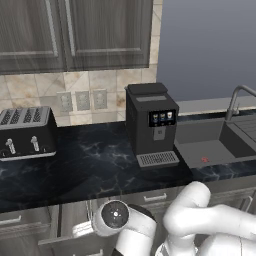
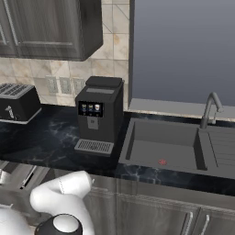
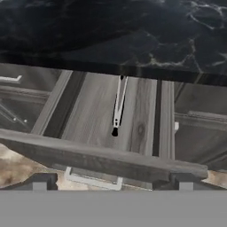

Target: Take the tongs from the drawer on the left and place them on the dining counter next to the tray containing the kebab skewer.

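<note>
The gripper (image 3: 112, 185) is hanging with its jaws spread wide above the pulled-out drawer (image 3: 102, 155), where the tongs (image 3: 118, 106) are lying lengthwise on the drawer floor, just under the black marble counter (image 3: 111, 31) edge

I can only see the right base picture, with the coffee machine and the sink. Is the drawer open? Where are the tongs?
Observer: Yes, in the hand view the drawer is pulled out, and the tongs lie inside it.
Operator: Is the robot's hand holding them?
Observer: No. The gripper is open, its fingertips wide apart above the drawer front.
Operator: Are the tongs lying sideways?
Observer: They run front to back, reaching under the counter edge.
</note>
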Robot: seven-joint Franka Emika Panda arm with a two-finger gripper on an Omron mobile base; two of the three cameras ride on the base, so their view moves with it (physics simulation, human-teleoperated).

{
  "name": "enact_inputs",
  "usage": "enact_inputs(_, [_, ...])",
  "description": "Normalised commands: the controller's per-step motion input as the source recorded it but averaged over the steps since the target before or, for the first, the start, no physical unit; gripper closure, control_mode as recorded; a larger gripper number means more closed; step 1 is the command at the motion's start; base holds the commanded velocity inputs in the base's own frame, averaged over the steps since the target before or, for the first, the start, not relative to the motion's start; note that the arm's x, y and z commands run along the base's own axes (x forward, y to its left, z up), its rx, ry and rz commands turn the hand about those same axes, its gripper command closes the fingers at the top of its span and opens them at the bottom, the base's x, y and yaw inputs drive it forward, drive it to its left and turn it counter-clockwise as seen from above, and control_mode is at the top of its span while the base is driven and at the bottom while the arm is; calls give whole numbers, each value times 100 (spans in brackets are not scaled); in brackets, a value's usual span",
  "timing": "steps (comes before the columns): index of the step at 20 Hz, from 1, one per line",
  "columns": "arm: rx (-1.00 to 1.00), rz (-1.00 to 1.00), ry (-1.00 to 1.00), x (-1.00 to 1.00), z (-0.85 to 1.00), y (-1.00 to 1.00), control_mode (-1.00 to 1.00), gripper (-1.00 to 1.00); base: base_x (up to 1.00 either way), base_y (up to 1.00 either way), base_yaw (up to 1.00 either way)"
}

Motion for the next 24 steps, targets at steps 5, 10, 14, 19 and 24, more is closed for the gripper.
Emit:
enact_inputs(5, [8, 0, 14, 37, 0, 0, -100, -100, 0, 0, 0])
enact_inputs(10, [3, 0, 21, 42, 0, 0, -100, -100, 0, 0, 0])
enact_inputs(14, [1, -4, 19, 33, -5, 8, -100, -100, 0, 0, 0])
enact_inputs(19, [0, -5, 19, 32, -12, 23, -100, -100, 0, 0, 0])
enact_inputs(24, [0, -2, 21, 34, -11, 29, -100, -100, 0, 0, 0])
